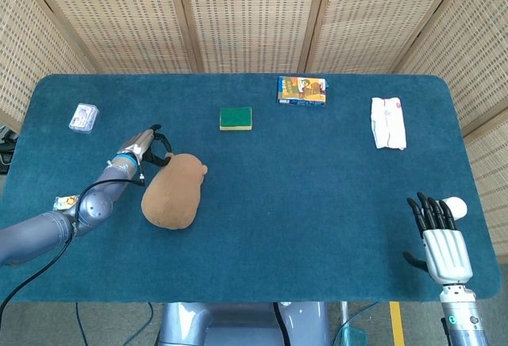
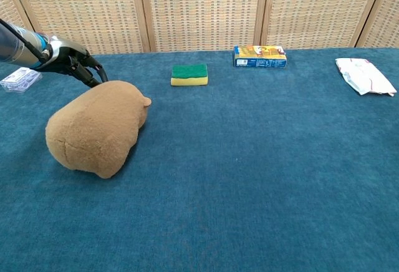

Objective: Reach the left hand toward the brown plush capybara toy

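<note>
The brown plush capybara (image 1: 172,190) (image 2: 96,127) lies on the blue table at the left, its head pointing to the far side. My left hand (image 1: 148,144) (image 2: 76,62) is just behind and left of the toy's head. Its dark fingers (image 2: 95,76) are spread and curved, and their tips reach the plush without gripping it. My right hand (image 1: 441,237) hovers near the front right edge, fingers straight and holding nothing; only the head view shows it.
A green and yellow sponge (image 1: 236,117) (image 2: 189,75) lies at mid-back and a blue box (image 1: 302,90) (image 2: 260,56) to its right. A white packet (image 1: 388,122) (image 2: 365,75) is at the back right, a clear small pack (image 1: 83,116) (image 2: 19,78) at the far left.
</note>
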Motion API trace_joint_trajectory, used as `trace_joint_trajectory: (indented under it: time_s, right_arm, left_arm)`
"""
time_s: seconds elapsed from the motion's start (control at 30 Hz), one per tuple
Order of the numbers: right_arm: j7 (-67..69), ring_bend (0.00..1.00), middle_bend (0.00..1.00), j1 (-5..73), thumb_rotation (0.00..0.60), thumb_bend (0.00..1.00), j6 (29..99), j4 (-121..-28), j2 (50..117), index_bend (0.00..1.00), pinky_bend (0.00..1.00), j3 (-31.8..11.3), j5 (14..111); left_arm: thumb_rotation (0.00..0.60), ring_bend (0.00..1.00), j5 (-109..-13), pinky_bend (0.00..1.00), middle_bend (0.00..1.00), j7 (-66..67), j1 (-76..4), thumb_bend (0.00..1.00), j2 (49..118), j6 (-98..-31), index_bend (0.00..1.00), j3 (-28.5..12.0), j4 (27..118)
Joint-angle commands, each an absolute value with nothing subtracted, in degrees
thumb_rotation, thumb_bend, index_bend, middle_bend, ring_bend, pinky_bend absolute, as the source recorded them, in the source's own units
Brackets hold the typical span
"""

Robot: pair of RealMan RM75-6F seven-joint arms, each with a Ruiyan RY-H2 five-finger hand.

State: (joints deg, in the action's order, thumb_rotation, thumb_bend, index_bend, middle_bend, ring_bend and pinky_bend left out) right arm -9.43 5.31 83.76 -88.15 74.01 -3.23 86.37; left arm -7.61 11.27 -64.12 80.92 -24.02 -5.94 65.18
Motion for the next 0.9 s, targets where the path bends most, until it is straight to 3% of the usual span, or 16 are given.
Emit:
trace_joint_trajectory:
  time_s: [0.03,0.9]
  right_arm:
    - [-9.3,0.0,0.0,5.4,0.6,0.09,83.7,-88.2,74.0,0.02,0.0,-3.2,86.4]
    - [-8.6,0.0,0.0,5.3,0.6,0.09,84.6,-88.6,73.9,0.02,0.0,-2.9,87.4]
  left_arm:
    - [0.6,0.0,-8.0,0.0,0.0,10.5,-64.4,0.44,81.0,-23.8,0.5,-5.4,64.9]
    - [0.6,0.0,-11.7,0.0,0.0,4.6,-64.6,0.48,80.5,-22.8,0.57,-4.0,66.1]
